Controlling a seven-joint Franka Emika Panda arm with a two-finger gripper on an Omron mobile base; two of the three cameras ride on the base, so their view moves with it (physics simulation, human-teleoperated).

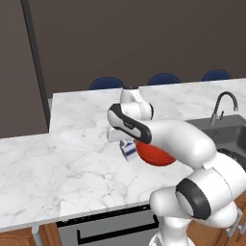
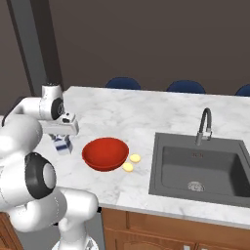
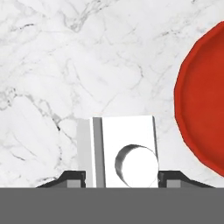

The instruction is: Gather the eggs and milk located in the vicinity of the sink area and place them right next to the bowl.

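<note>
I have the claw (image 3: pixel 118 175) open over the milk (image 3: pixel 124 151): in the hand view the white carton top with its round cap sits squarely between the two dark fingertips (image 3: pixel 72 177), one on each side of it. From the right base view the claw (image 2: pixel 62 141) hangs below the white wrist, with the carton (image 2: pixel 62 145) showing its blue label just under it, down at the marble surface (image 2: pixel 107 114) (I cannot tell from these views whether the carton's base is touching it or a hair above). The carton is just beside the bowl (image 2: pixel 105 154), on the side away from the sink (image 2: pixel 200 171). In the left base view the milk (image 1: pixel 128 150) peeks out under the forearm, right next to the red bowl (image 1: pixel 154 154). Two eggs (image 2: pixel 132 162) lie on the surface close together, just beside the bowl on its sink side, between bowl and basin. The curved faucet (image 2: pixel 205 124) stands at the sink's far edge. Blue chair backs (image 2: pixel 123 83) show beyond the surface.
</note>
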